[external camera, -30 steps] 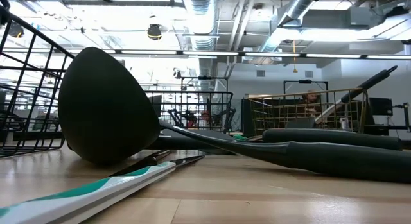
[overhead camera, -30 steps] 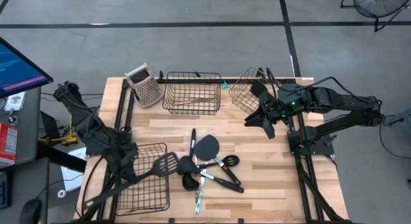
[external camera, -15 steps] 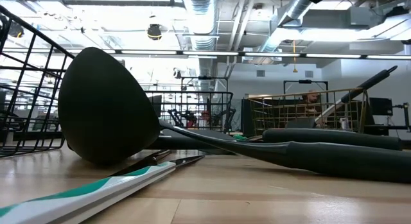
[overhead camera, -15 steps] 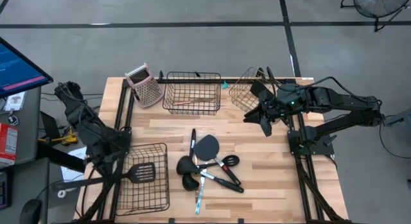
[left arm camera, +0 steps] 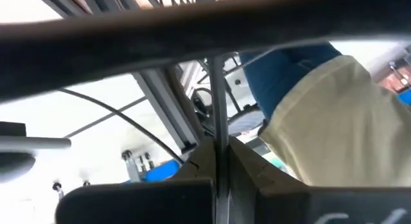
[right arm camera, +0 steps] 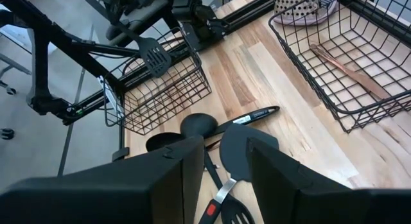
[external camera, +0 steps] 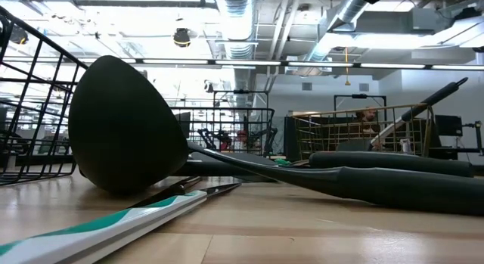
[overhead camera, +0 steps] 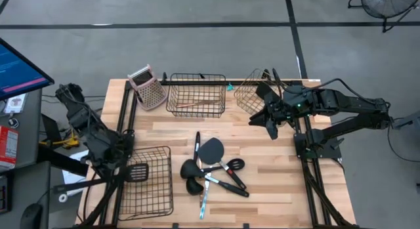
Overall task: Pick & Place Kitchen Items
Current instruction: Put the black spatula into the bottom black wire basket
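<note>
Wooden counter [overhead camera: 275,183] carries a pile of utensils [overhead camera: 213,166], well apart from the left claw [overhead camera: 113,165]. It pinches, seemingly, a slotted spatula [overhead camera: 138,172] over the wire basket [overhead camera: 149,189]; lower first, then release. Right claw [overhead camera: 270,119] hangs spread.

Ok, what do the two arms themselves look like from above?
Both are dark, nearly black, jointed arms with bulky housings. The right arm shows a small green light near its wrist and ends in a right gripper with two dark, flat fingers. The left arm is equally dark, with black cables beside it.
</note>
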Controlling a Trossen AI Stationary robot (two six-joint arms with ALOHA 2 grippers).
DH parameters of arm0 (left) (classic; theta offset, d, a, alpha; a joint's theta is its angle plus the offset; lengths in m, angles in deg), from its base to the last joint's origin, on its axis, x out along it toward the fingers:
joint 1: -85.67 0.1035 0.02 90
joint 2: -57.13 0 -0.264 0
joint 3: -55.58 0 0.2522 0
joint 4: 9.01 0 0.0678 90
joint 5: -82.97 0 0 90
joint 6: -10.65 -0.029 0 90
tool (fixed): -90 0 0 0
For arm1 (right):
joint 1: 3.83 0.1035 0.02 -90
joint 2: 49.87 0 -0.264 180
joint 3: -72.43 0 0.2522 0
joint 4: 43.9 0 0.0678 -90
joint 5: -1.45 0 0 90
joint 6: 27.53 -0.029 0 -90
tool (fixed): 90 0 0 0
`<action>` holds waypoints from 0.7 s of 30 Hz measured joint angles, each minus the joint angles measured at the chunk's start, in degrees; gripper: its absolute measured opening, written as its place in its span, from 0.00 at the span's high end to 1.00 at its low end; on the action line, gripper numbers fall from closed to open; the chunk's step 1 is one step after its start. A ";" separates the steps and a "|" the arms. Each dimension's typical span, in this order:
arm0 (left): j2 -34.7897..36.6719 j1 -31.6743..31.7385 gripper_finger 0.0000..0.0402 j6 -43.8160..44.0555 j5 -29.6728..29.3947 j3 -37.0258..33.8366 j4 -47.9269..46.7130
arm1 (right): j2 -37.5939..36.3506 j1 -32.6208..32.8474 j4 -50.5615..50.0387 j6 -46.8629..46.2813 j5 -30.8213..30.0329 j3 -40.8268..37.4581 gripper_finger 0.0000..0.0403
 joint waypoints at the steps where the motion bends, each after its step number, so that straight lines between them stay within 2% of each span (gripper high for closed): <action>1: -0.71 0.02 1.00 0.45 1.30 0.00 0.08 | 0.00 0.00 0.00 0.00 0.00 0.00 0.71; 5: -4.58 0.03 1.00 -2.52 13.39 0.00 1.02 | 0.00 0.00 0.00 0.01 -0.03 0.00 0.71; 7: -6.22 0.44 1.00 -3.93 16.40 0.00 1.20 | 0.00 0.00 0.00 0.02 -0.29 0.00 0.71; 21: -11.85 13.05 1.00 -16.97 17.10 0.00 4.54 | 3.22 0.04 -0.17 0.00 -0.25 0.02 0.71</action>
